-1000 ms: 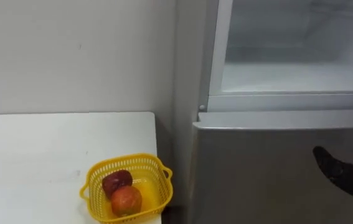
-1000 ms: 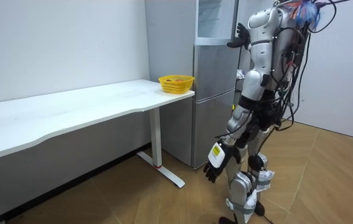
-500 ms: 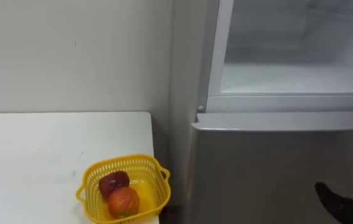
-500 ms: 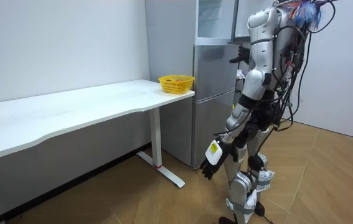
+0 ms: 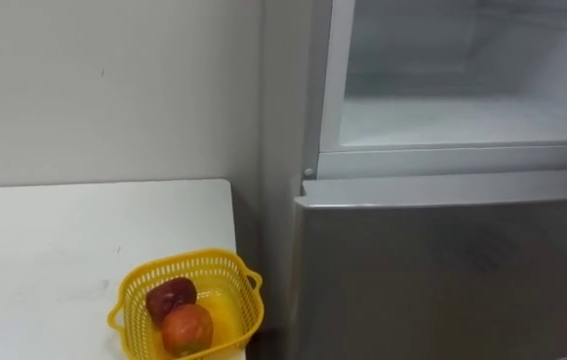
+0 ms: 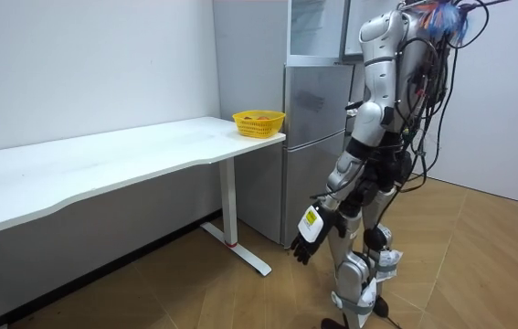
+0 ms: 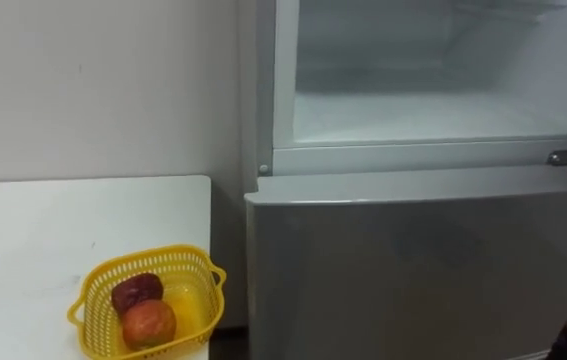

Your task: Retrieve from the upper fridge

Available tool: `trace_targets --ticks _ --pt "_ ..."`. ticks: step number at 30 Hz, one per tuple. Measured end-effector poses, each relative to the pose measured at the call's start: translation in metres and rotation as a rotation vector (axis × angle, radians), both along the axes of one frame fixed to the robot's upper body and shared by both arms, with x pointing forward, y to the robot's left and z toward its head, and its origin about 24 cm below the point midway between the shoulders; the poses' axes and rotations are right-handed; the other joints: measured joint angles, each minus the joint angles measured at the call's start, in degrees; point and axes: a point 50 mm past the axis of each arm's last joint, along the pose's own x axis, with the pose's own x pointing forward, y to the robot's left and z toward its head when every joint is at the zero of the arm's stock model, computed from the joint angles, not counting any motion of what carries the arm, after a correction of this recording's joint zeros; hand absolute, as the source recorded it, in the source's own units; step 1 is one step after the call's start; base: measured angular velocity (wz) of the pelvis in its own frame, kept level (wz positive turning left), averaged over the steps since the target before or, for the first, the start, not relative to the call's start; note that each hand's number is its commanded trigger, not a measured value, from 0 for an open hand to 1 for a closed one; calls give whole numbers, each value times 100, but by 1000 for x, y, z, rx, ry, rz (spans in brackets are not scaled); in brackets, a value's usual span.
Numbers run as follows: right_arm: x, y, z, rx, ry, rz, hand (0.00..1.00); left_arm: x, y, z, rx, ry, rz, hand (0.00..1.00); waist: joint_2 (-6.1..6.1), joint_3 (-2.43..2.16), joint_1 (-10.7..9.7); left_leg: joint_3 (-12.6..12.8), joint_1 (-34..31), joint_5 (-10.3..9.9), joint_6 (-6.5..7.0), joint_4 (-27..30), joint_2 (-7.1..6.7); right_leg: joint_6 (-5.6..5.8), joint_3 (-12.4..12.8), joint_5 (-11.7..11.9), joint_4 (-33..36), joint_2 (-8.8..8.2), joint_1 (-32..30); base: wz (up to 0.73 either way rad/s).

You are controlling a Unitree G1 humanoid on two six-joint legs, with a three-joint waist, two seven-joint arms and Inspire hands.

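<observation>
Though my torso half hides my right hand, grip unreadable, my left hand hangs slack-fingered, empty.

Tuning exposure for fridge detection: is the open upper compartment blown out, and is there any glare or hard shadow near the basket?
Left eye view: upper compartment bright and pale, its shelf edge readable; lower door shows a faint diffuse sheen, no hot spot; basket evenly lit, no hard shadow on the table. Room view: even light, soft shade under the table.
</observation>
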Motion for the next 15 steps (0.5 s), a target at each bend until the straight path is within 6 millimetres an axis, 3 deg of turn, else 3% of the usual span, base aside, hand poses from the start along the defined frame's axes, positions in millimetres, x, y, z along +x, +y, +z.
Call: trace_targets --ticks 10,15 --pt "-13 -28 0 416 -211 -270 0 5 9 4 16 -39 60 0 53 -11 -169 24 -98 1 1 4 -2 2 -25 -1 -7 -3 -80 -1" --pt "-21 -37 -4 521 -295 -350 0 6 7 5 14 -65 84 0 39 -14 -205 230 -67 2 1 15 2 0 112 -8 9 -1 -123 -11"
